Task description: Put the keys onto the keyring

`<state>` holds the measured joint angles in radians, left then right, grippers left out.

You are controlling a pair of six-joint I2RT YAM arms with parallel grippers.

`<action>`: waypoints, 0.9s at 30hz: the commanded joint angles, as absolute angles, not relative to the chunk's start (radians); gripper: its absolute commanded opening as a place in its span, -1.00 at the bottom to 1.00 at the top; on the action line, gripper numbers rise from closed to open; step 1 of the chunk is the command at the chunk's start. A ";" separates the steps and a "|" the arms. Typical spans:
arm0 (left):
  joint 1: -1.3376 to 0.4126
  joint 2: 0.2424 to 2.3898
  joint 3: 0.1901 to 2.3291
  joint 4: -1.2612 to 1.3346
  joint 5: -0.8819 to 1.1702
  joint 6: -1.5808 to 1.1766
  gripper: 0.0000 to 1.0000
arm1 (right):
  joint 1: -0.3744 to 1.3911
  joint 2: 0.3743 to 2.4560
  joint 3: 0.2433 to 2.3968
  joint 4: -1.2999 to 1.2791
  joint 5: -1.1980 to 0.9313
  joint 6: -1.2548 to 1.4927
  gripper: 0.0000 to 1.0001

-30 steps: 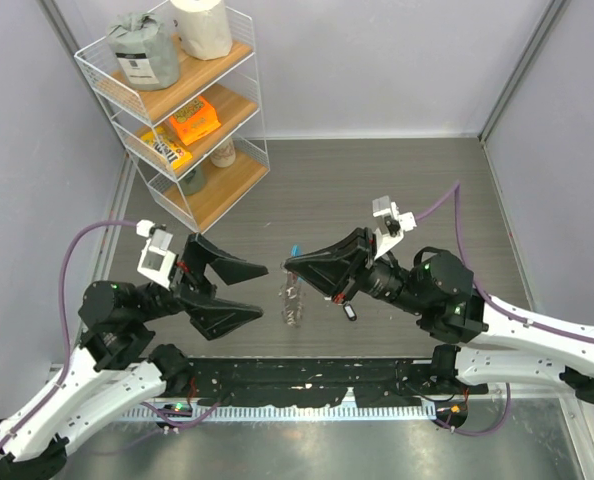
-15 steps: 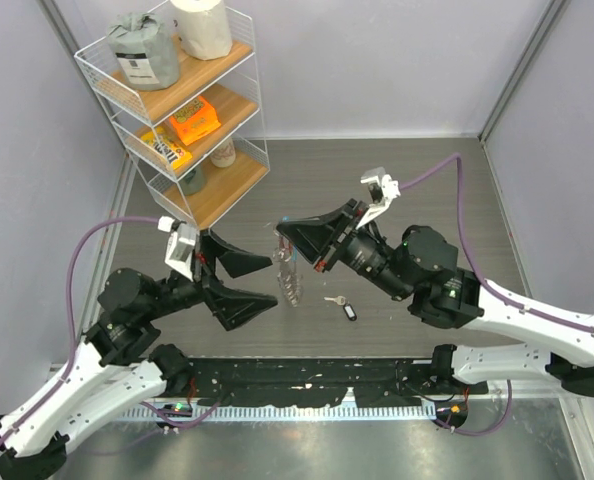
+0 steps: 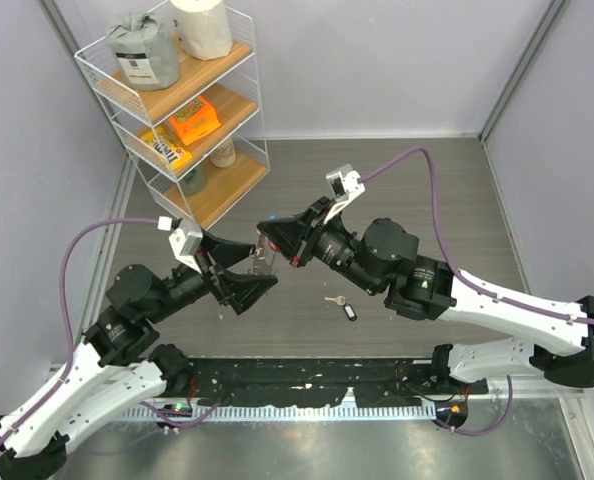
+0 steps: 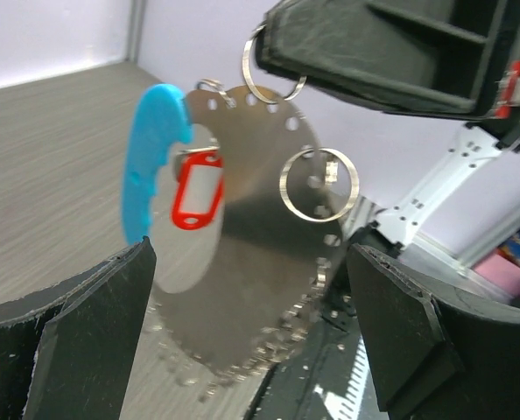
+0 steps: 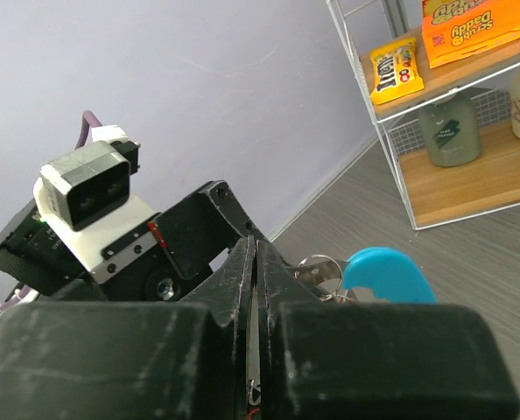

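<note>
— Right claw, condition?
— The right gripper (image 5: 253, 262) is pressed closed, its fingers all but meeting. It pinches the keyring (image 4: 262, 74) by the top loop.
— Location of the keys?
— The keys (image 4: 260, 289), a toothed silvery fan, hang just beneath its fingertips, off the table (image 3: 407, 190). The blue tag (image 4: 151, 157) and red tag (image 4: 195, 188) hang alongside.
— Left claw?
— The left gripper (image 3: 262, 268) is spread wide and grips nothing. The fan hangs between its fingers, touching neither. One loose key (image 3: 342, 305) lies on the table under the right arm.
</note>
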<state>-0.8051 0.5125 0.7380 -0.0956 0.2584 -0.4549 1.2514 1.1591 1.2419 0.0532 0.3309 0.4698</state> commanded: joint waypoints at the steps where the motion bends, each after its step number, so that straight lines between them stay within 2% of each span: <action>1: -0.810 0.518 0.781 -0.121 0.144 -0.373 0.99 | 1.273 1.170 1.324 0.112 0.330 0.489 -0.88; 5: -0.810 0.531 0.775 -0.130 0.097 -0.351 0.90 | 1.282 1.178 1.342 0.107 0.330 0.491 -0.89; 8: -0.810 0.531 0.775 -0.140 0.072 -0.344 0.69 | 1.285 1.172 1.332 0.106 0.333 0.491 -0.89; 12: -0.810 0.522 0.775 -0.144 0.066 -0.347 0.14 | 1.289 1.146 1.313 0.110 0.337 0.488 -0.88; 14: -0.810 0.514 0.776 -0.146 0.066 -0.348 0.02 | 1.289 1.135 1.304 0.106 0.342 0.488 -0.88; 18: -0.810 0.503 0.785 -0.153 0.066 -0.356 -0.39 | 1.289 1.114 1.284 0.098 0.348 0.491 -0.88; 20: -0.810 0.500 0.787 -0.155 0.071 -0.360 -0.69 | 1.289 1.100 1.272 0.092 0.347 0.492 -0.88; 21: -0.811 0.499 0.788 -0.153 0.074 -0.365 -0.96 | 1.289 1.095 1.272 0.083 0.347 0.492 -0.88; 27: -0.810 0.492 0.813 -0.140 0.182 -0.399 -1.00 | 1.289 1.049 1.256 0.026 0.342 0.483 -0.89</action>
<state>-0.8135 0.5079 0.7540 -0.1707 0.1364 -0.3611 1.2839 1.1229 1.2564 0.0189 0.3290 0.4789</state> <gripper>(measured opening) 0.314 0.071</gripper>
